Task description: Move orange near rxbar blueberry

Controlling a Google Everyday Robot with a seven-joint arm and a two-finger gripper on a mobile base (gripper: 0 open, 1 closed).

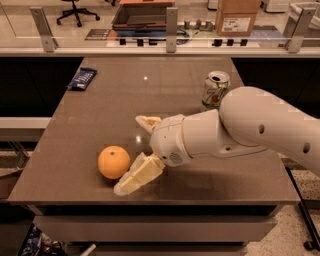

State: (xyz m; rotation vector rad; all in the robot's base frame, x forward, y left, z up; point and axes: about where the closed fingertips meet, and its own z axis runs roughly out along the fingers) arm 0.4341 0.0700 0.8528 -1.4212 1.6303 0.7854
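Closest to the camera, in the lower middle of the frame, the orange (pixel 113 162) sat on the brown tabletop (pixel 90 125), not far from its front edge. Just to the right of it was the gripper (pixel 131 154) with its fingers (pixel 137 176) spread wide apart and nothing pinched between them. One finger lay low along the tabletop right beside the orange, maybe touching it, honestly couldn't tell. The other poked out further back, clear of the fruit. The chunky white arm (pixel 260 130) came in from the right side of the frame and covered a good part of the tabletop there. Behind it, right of center, a white-green soda can (pixel 216 89) stood upright with its top opened. The rxbar blueberry (pixel 82 78) was way over at the upper left, lying flat near the tabletop's far left corner, well apart from the orange. Past the tabletop ran a railing with metal posts (pixel 171 22), and a cardboard box (pixel 237 15) sat at the upper right.
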